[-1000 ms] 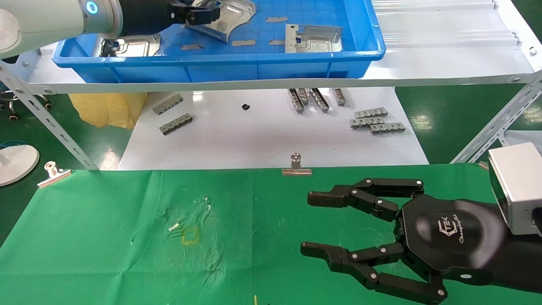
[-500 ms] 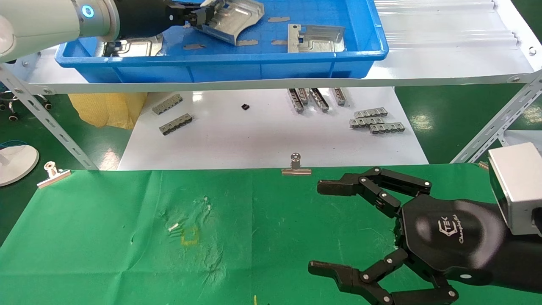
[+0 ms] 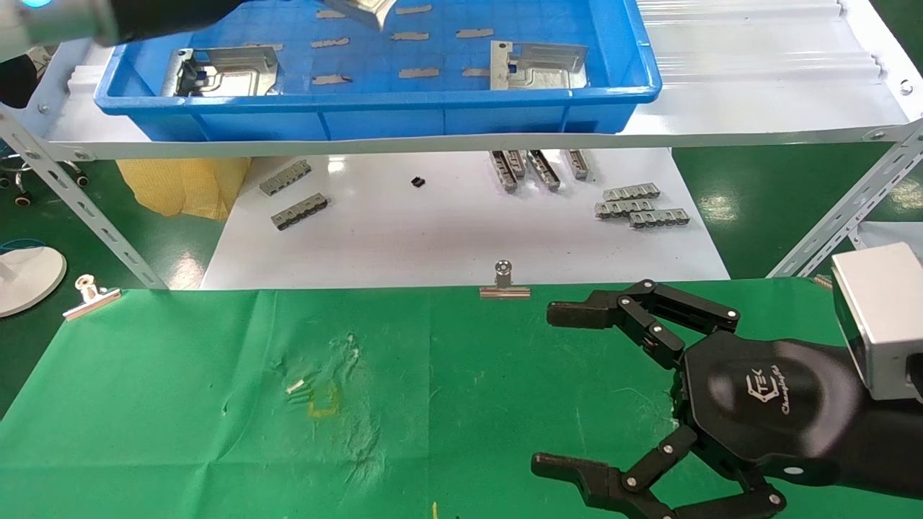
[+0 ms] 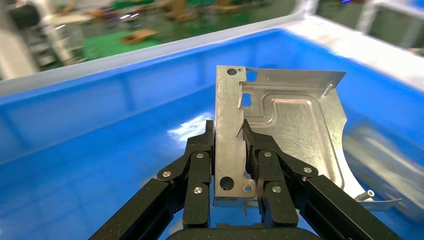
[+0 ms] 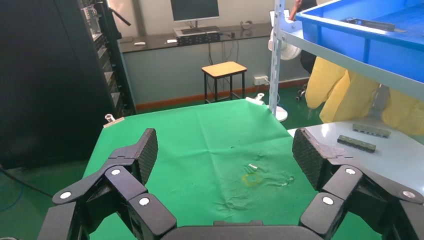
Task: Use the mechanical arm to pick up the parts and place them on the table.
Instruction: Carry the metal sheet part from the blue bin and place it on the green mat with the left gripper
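My left gripper [image 4: 229,145] is shut on the bent flange of a shiny silver part [image 4: 295,125] and holds it upright, clear above the floor of the blue bin [image 3: 375,108]. In the head view only a corner of that part [image 3: 364,9] shows at the top edge, with the arm's dark end [image 3: 144,14] beside it. Two more parts lie in the bin, one at the left [image 3: 223,71] and one at the right [image 3: 533,65]. My right gripper [image 3: 570,389] hovers wide open and empty over the green table [image 3: 180,404]; it also shows in the right wrist view [image 5: 225,155].
The bin stands on a white shelf [image 3: 757,108] on angle-iron legs [image 3: 79,202]. Thin flat grey slips [image 3: 418,72] lie in the bin. Small grey notched strips [image 3: 638,205] lie on the glossy white board [image 3: 433,231] below. Binder clips [image 3: 505,282] hold the cloth's far edge.
My left gripper has risen with the part, lifting it off the bin floor towards the head view's top edge. My right gripper's fingers have spread wider.
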Controlling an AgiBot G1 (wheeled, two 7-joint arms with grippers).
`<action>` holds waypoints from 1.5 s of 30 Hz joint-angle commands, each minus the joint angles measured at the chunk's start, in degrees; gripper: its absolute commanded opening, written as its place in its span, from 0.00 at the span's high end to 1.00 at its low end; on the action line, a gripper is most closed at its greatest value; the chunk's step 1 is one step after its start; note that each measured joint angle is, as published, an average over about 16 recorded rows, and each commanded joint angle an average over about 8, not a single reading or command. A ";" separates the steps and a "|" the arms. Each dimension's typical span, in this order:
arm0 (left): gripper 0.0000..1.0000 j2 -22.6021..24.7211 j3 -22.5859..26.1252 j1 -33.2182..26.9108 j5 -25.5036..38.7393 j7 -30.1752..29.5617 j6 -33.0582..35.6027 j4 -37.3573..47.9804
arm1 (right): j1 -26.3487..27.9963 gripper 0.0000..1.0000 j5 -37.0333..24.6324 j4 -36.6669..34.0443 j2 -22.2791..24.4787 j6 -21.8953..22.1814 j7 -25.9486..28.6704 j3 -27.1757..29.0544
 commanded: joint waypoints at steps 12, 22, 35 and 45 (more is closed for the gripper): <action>1.00 -12.97 -0.85 5.72 -3.18 18.33 28.82 -4.67 | 0.00 0.00 0.00 0.00 0.00 0.00 0.00 -0.01; 1.00 -17.57 6.69 16.42 -1.10 30.66 30.04 -14.11 | 0.00 0.00 0.01 0.00 0.00 0.00 0.00 -0.01; 0.50 -12.66 12.36 19.17 5.17 41.58 25.76 -5.83 | 0.00 0.00 0.01 0.00 0.01 0.01 -0.01 -0.02; 0.00 -10.09 13.07 18.62 6.57 47.56 23.03 -1.06 | 0.01 0.00 0.01 0.00 0.01 0.01 -0.01 -0.02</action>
